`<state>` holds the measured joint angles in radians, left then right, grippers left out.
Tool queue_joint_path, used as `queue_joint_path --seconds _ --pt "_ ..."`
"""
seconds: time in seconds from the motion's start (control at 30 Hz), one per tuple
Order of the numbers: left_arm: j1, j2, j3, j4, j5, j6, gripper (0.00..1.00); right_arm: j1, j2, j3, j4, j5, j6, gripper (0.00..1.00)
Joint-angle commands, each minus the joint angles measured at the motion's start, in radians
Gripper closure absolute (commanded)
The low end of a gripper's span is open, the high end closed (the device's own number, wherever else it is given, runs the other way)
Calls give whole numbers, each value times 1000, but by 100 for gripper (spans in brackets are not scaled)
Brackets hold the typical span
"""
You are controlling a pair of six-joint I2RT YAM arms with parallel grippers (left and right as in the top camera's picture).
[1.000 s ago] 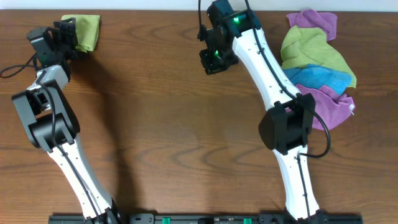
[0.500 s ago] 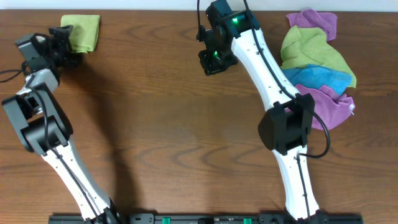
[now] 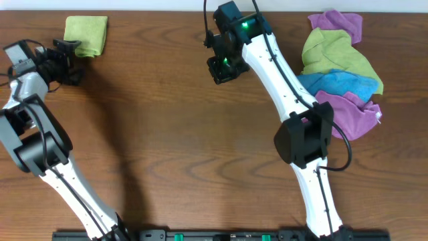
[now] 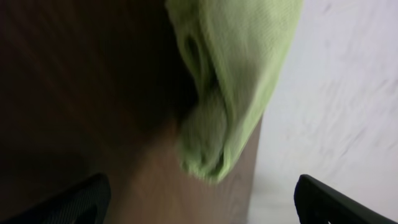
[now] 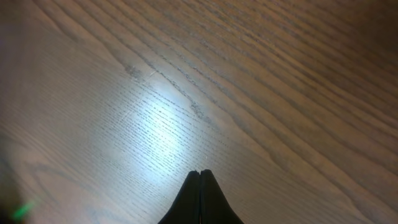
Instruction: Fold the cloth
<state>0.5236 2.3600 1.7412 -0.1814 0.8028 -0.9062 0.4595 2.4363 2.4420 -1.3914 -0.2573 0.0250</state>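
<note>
- Okay, green cloth sits at the far left corner of the table, a small, neat rectangle that looks folded. The left wrist view shows stacked layers at its edge.
- Left gripper is just near-left of the cloth with its fingers spread wide and nothing between them. It looks clear of the fabric, though contact is hard to rule out from overhead.
- Judged step: letting go and clearing away from the finished fold. To do it well, keep the jaws wide and pull straight out towards the left and up. Don't sweep across the cloth, because a fingertip catching the loose, puffy edge would drag the layers open.
- The cloth lies close to the far table edge, so a nudge that way could push it off.
- Right gripper hangs over bare wood at far centre with its fingers pressed together and empty. It is well apart from the green cloth.
- Pile of cloths at far right is purple, green and blue, and crumpled and unfolded. The right arm passes just beside it.
- Nothing lies between the left gripper and open table on the near side, so its way out is free.
</note>
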Motion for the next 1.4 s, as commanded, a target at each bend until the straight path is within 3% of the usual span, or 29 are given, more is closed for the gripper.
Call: queue_joint_path --seconds 0.0,0.23,0.3,0.33,0.4,0.43,0.6,0.73,0.9,1.2,1.37 --pt "7 -126 11 -99 -95 218 5 6 -9 56 -1 -1 4 99" --pt "-2 -373 11 -402 -313 478 5 -9 -9 225 -59 135 2 98" --pt "-17 -468 11 -500 -383 552 4 -14 -9 290 -103 176 -31 50" --pt "-26 -506 11 -540 -397 581 5 -16 -9 310 -118 181 -40 39" --pt "-60 -600 11 -639 -450 650 5 -27 -14 361 -167 187 -52 4" --pt "-79 -637 11 -678 -482 672 5 -35 -22 369 -176 187 -52 1" --pt "-233 -824 9 -803 -552 757 5 -91 -132 371 -221 188 -63 1" --pt "-394 -967 -22 -867 -634 757 4 -138 -265 369 -259 189 -64 1" --pt "-568 -1186 -177 -839 -736 763 4 -145 -444 276 -273 187 -64 1" --pt "-616 -1492 -442 -842 -787 795 5 -86 -839 -210 -180 277 -75 1" --pt "-616 -1544 -517 -867 -785 795 5 -52 -1181 -649 -35 347 -53 1"
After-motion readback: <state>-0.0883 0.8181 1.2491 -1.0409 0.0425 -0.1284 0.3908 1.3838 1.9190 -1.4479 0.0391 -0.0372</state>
